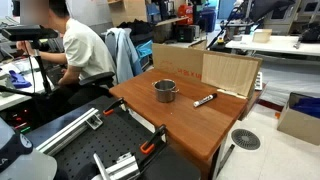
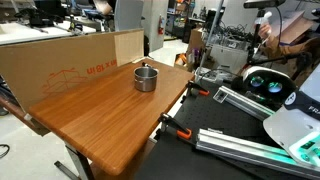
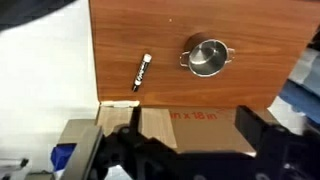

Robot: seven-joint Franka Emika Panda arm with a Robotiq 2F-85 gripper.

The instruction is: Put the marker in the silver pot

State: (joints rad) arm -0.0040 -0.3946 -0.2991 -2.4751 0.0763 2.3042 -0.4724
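The silver pot (image 1: 165, 91) stands upright near the middle of the wooden table (image 1: 190, 125); it also shows in an exterior view (image 2: 146, 77) and in the wrist view (image 3: 206, 57). The marker (image 1: 204, 100), dark with a whitish section, lies flat on the table beside the pot, a short gap apart. In the wrist view the marker (image 3: 141, 71) lies left of the pot. My gripper (image 3: 195, 150) is open and empty. It is high above the cardboard at the table's edge, well away from both things. It is seen in one exterior view.
A cardboard wall (image 1: 228, 72) stands along one side of the table, also in an exterior view (image 2: 70, 62). Orange clamps (image 1: 152, 143) grip the edge of the black board beside the table. Metal rails (image 2: 250, 100) and the robot base (image 2: 295, 125) lie beside it. A person (image 1: 80, 50) sits nearby.
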